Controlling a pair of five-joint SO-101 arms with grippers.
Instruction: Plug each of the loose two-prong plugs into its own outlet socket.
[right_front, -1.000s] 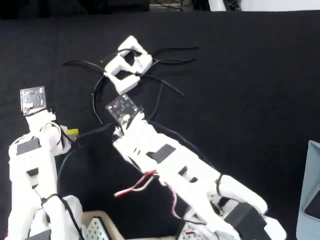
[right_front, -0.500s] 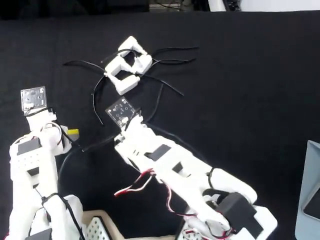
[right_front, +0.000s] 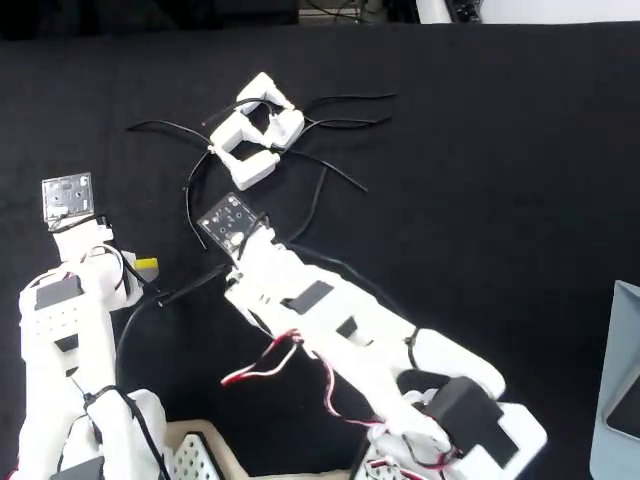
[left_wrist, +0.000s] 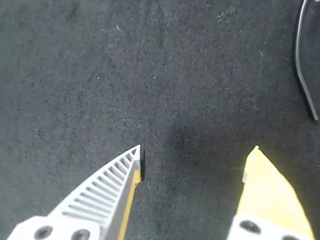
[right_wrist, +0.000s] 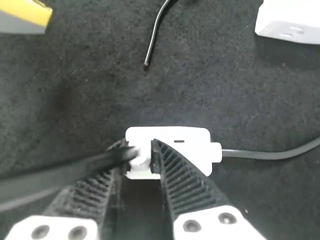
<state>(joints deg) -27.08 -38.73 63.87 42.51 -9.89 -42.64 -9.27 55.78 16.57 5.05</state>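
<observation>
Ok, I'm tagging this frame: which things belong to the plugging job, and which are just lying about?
Job: plug in the right pincer; socket block touching it; its black cord; socket cluster.
Lying about: grey object at the high view's edge.

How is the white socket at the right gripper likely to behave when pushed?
The socket is a small plastic block lying flat, so probably light and unlikely to tip. On the cloth it may slide somewhat rather than hold still. Its thin cord curves loosely, so it likely trails floppily and offers little anchoring.

Left gripper (left_wrist: 197, 148) fingers spread, black cloth (left_wrist: 125, 60), black cable (left_wrist: 298, 60)
</observation>
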